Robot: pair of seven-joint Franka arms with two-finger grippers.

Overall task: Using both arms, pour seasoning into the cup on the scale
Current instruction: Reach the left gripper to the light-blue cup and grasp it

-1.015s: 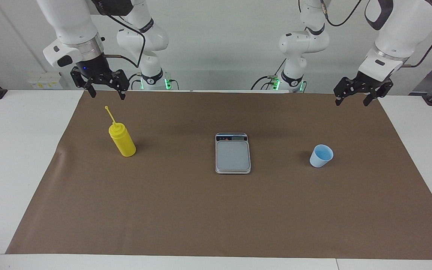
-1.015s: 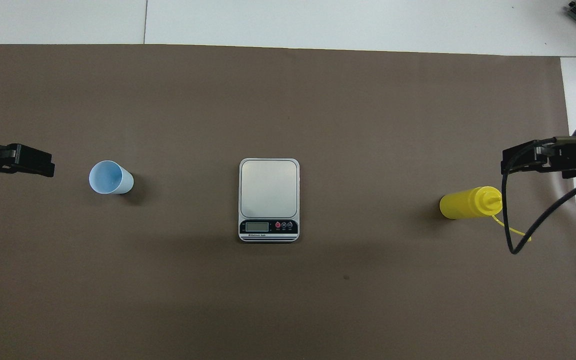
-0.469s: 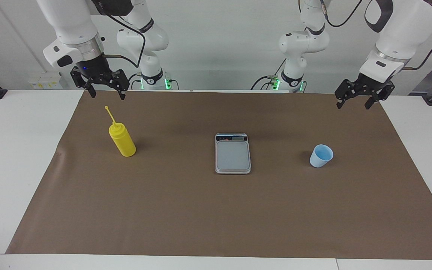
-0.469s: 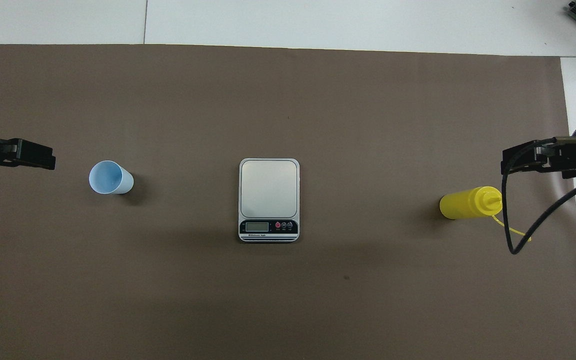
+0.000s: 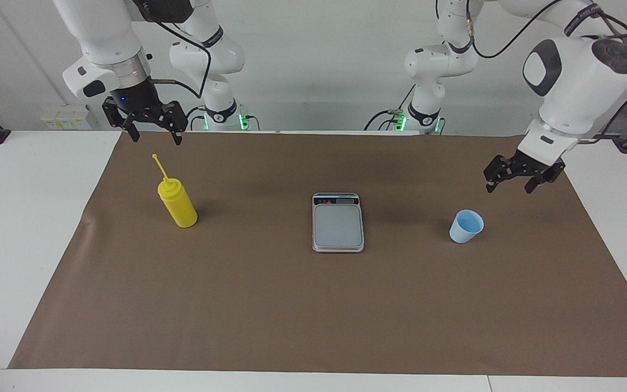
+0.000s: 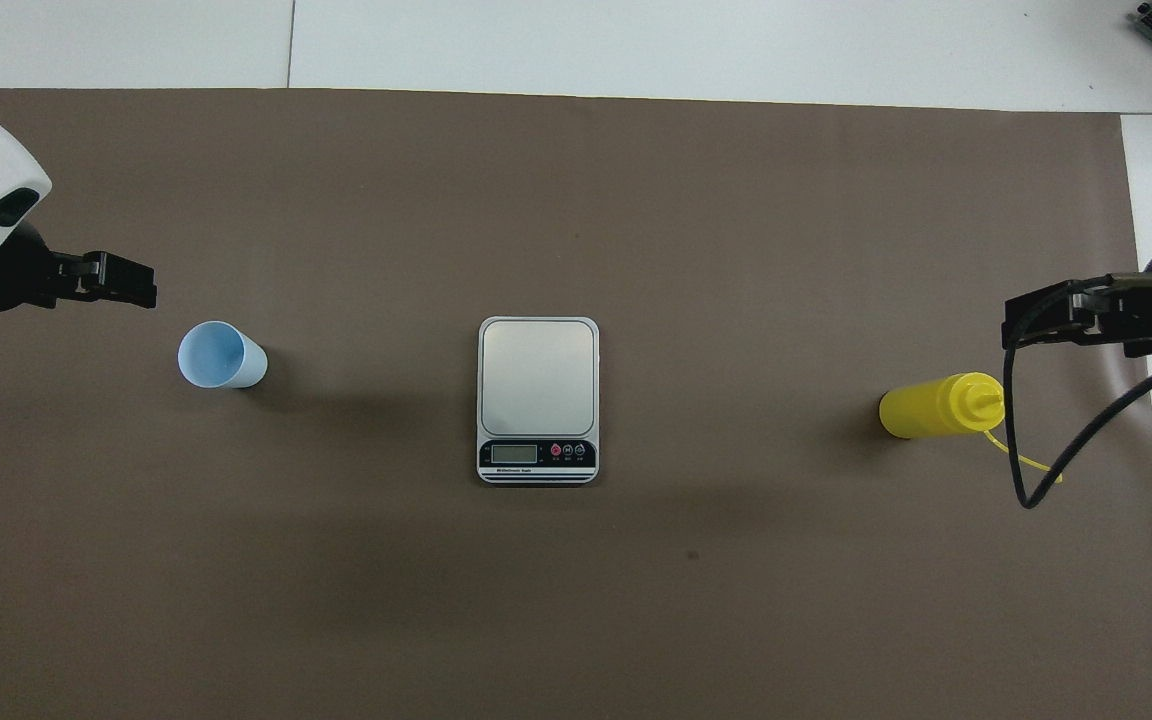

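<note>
A: What differs from a second ago?

B: Only the left arm; its left gripper (image 5: 509, 188) has come down from the upper edge of the facing frame and now hangs over the brown mat (image 5: 292, 305), near the cup (image 5: 466, 226) but not touching it; in the overhead frame the left gripper (image 6: 126, 292) has slid inward at mid-height. The right gripper (image 5: 157, 136) waits where it was, in the upper part of the frame above the seasoning (image 5: 178, 206); bottle, cup and scale (image 5: 338, 223) have not shifted.

A: The fingers?

B: Both pairs spread apart, released, grasping nothing.

A: How does the seasoning stand?

B: Upright, long axis vertical, cone nozzle up; its thin strap slants up from the nozzle toward the robots. It sits at mid-height of the frame, at the right arm's end of the mat, well apart from the scale.

A: And the others?

B: The cup stands mouth up at the left arm's end; the scale lies flat in the centre, long axis running toward the robots, dark display strip at the nearer edge.

A: Materials?

B: Glossy yellow plastic cylinder; pale blue tapered cup; smooth grey plate with rounded corners; matte, faintly creased mat on a white surface (image 5: 19, 218).
</note>
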